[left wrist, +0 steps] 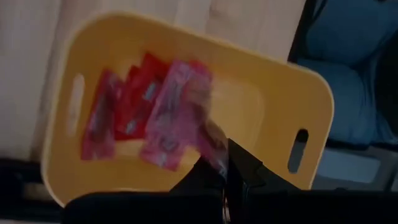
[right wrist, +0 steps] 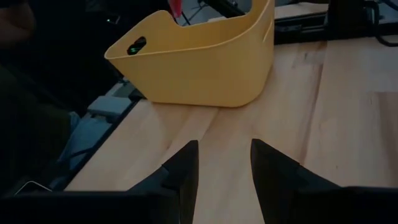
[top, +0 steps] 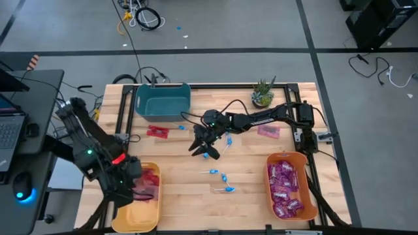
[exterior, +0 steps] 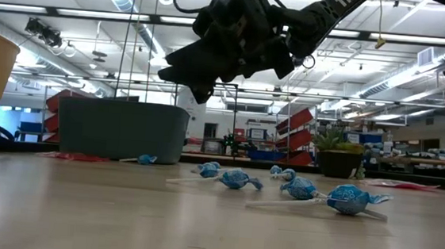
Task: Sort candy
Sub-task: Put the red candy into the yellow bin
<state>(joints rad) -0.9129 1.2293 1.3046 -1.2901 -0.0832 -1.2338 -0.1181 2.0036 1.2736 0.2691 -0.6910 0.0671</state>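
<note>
My left gripper (left wrist: 225, 167) hangs over the yellow bin (top: 125, 219) at the table's near left, shut on a flat red packet (left wrist: 177, 109). Several more red packets (left wrist: 118, 115) lie in that bin. My right gripper (top: 199, 147) stands open above mid-table with nothing between its fingers (right wrist: 224, 149). Blue lollipops (top: 212, 155) lie right beside it, and others (top: 224, 177) nearer the front edge. In the low view it (exterior: 188, 72) hovers clear of the lollipops (exterior: 234, 179). My left gripper pinches the red packet by one end (left wrist: 210, 142) between its two fingers, coming steeply from above. The packet is lifted clear over the yellow bin, above the red packets lying inside.
A teal bin (top: 163, 98) stands at the far left, a potted plant (top: 262, 94) at the far right. An orange bin (top: 269, 189) holds purple packets (top: 286, 186). Loose red packets (top: 157, 132) (top: 268, 131) and several lollipops (top: 182, 127) lie on the wood.
</note>
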